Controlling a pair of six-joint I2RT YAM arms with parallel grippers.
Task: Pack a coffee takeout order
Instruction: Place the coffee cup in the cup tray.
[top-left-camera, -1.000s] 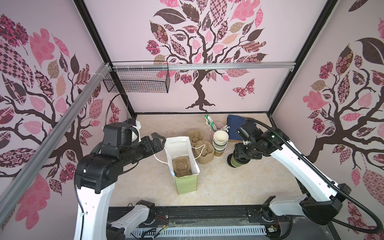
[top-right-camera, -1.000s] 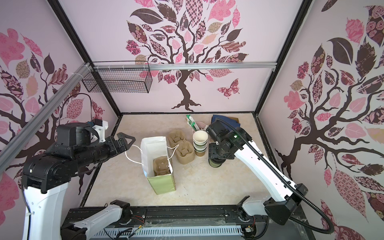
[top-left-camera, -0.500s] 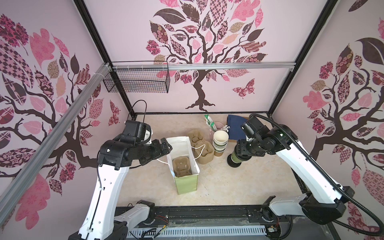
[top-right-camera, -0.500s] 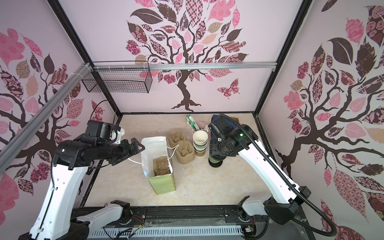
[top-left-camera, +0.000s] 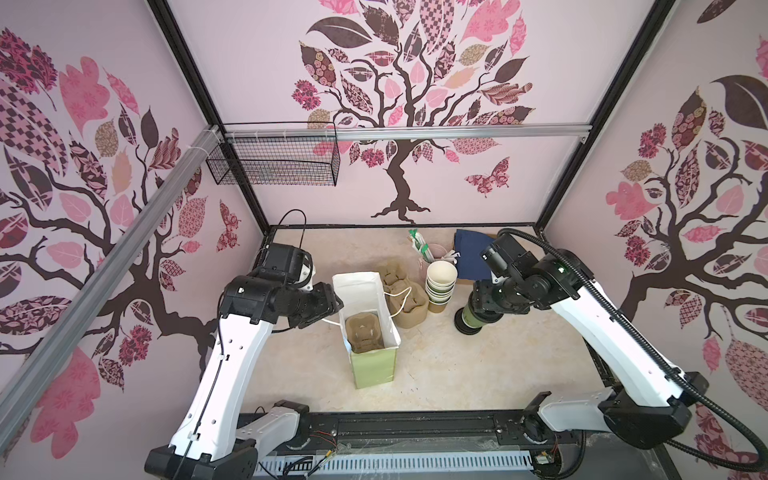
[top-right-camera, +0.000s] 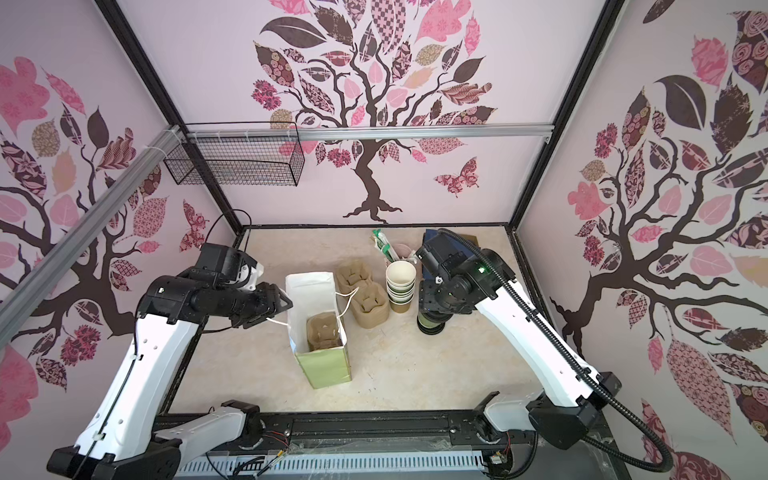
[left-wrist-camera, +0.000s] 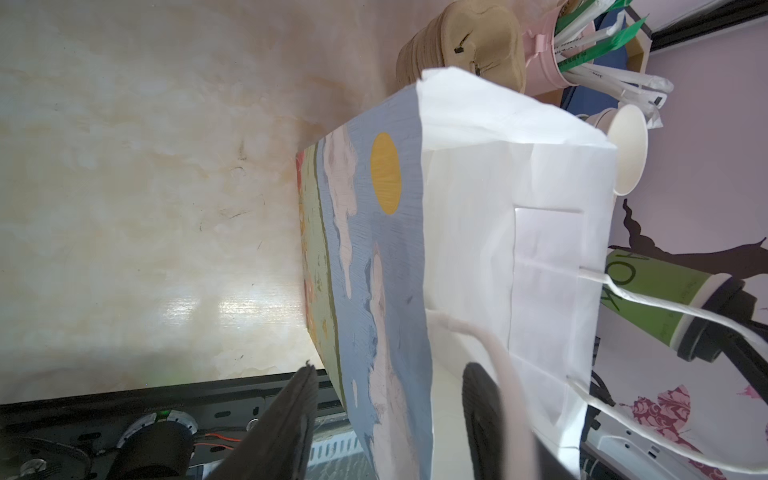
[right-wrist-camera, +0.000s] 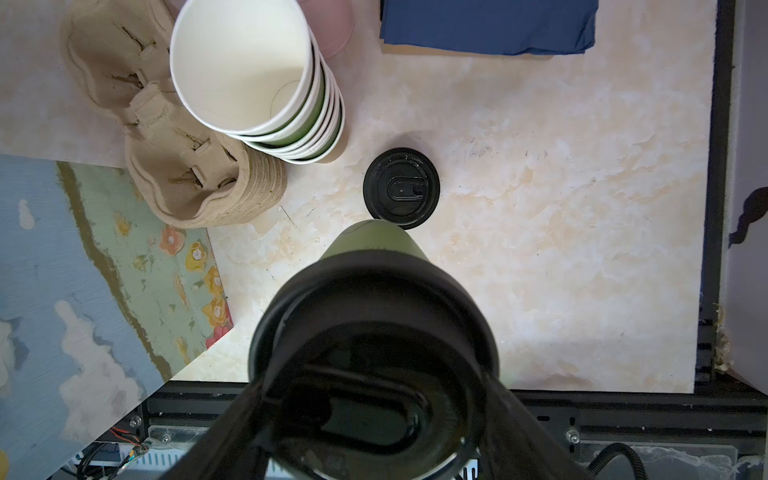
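Marbled tabletop, carrier inside paper bag (left jaws apart astride its wall), right jaws around lidded cup.

Pale green paper bag stands upright and wide open, a bit below centre in both top views, with the tan pulp carrier lying flat in the bottom. Olive-green cup, black lid on, is upright right of centre, clamped in the right pincer. Navy napkin lies flat just above it in the frame.
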